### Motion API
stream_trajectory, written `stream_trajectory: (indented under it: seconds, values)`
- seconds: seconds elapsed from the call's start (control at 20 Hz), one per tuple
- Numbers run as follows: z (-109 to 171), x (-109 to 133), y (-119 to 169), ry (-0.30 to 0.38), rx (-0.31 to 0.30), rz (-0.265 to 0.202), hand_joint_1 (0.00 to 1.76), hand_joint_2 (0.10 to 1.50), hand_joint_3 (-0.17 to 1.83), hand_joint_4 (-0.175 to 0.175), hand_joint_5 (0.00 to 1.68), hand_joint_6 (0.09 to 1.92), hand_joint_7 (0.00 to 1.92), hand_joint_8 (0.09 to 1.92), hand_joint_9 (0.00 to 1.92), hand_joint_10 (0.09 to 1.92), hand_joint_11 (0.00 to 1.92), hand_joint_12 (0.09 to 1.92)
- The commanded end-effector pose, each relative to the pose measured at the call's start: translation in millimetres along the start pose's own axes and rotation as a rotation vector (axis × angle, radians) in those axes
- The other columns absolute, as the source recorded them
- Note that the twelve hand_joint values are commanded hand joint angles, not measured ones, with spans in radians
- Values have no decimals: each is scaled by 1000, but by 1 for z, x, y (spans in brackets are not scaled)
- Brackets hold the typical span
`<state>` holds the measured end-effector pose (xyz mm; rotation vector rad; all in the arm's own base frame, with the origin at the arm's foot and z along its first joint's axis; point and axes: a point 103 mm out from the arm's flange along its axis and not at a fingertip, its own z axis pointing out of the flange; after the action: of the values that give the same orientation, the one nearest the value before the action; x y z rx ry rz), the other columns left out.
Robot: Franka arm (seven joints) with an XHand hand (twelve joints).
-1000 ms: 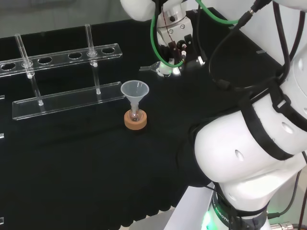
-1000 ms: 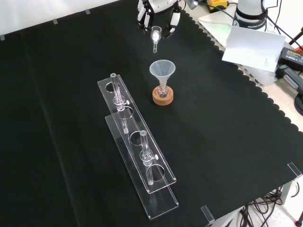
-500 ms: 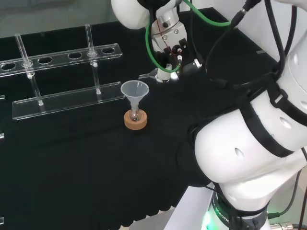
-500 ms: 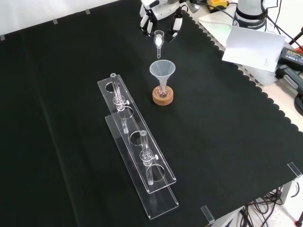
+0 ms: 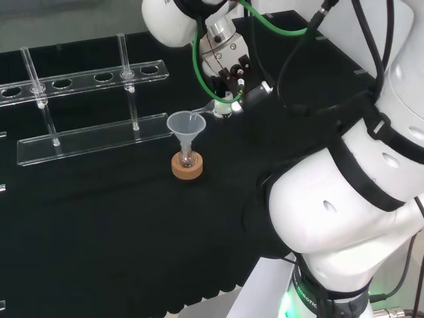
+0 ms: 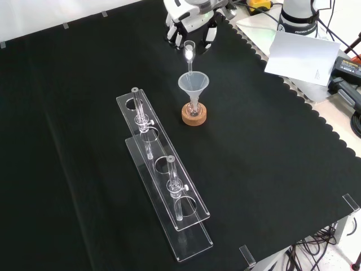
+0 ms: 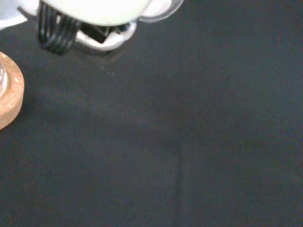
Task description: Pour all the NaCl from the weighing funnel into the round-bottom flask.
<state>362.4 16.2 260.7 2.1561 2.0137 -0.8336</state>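
Observation:
A small round-bottom flask (image 5: 187,159) sits in a cork ring (image 5: 187,167) (image 6: 194,116) (image 7: 6,98) mid-cloth. A clear plastic funnel (image 5: 186,124) (image 6: 193,83) stands in the flask's neck. The hand (image 5: 229,78) (image 6: 192,23) is shut on the glass weighing funnel (image 5: 213,106) (image 6: 189,52), which holds white powder. In the front view the weighing funnel's spout reaches down to the far rim of the plastic funnel. In the head view it lies just right of that rim, spout pointing left. A blurred white part of the hand (image 7: 94,9) shows in the wrist view.
A clear acrylic tube rack (image 5: 93,136) (image 6: 163,189) with two glass tubes stands left of the flask in both views. The cloth's scalloped edge (image 6: 293,99) and a white sheet (image 6: 302,56) lie at the front view's right. The arm's white links (image 5: 344,199) take up the head view's right.
The hand has carried the weighing funnel toward the plastic funnel: downward in both the head view and the front view. Its spout now reaches the funnel's rim. Flask and rack have not moved.

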Motion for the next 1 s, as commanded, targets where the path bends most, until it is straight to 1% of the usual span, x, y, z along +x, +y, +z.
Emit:
stream_trajectory:
  seconds: [0.05, 0.2, 0.55, 0.7, 0.95, 1.0]
  values:
    - [-1, 0, 2, -34, 8, -5, 1164, 623, 581, 175, 1569, 87, 863, 610, 1227, 164, 1080, 875]
    - [-2, -1, 1, -45, 2, -7, 1164, 624, 580, 175, 1569, 87, 860, 610, 1227, 163, 1080, 874]
    - [-8, -2, -1, -98, 3, -13, 1164, 624, 579, 175, 1570, 87, 854, 612, 1228, 160, 1080, 874]
    - [-11, 1, -1, -114, 2, -20, 1164, 625, 579, 175, 1570, 87, 852, 613, 1228, 159, 1080, 874]
    - [-15, 9, -1, -159, 3, -28, 1164, 625, 578, 175, 1570, 87, 850, 615, 1229, 157, 1081, 874]
    - [-16, 9, -1, -158, 5, -30, 1163, 626, 577, 175, 1570, 87, 849, 615, 1229, 157, 1082, 874]
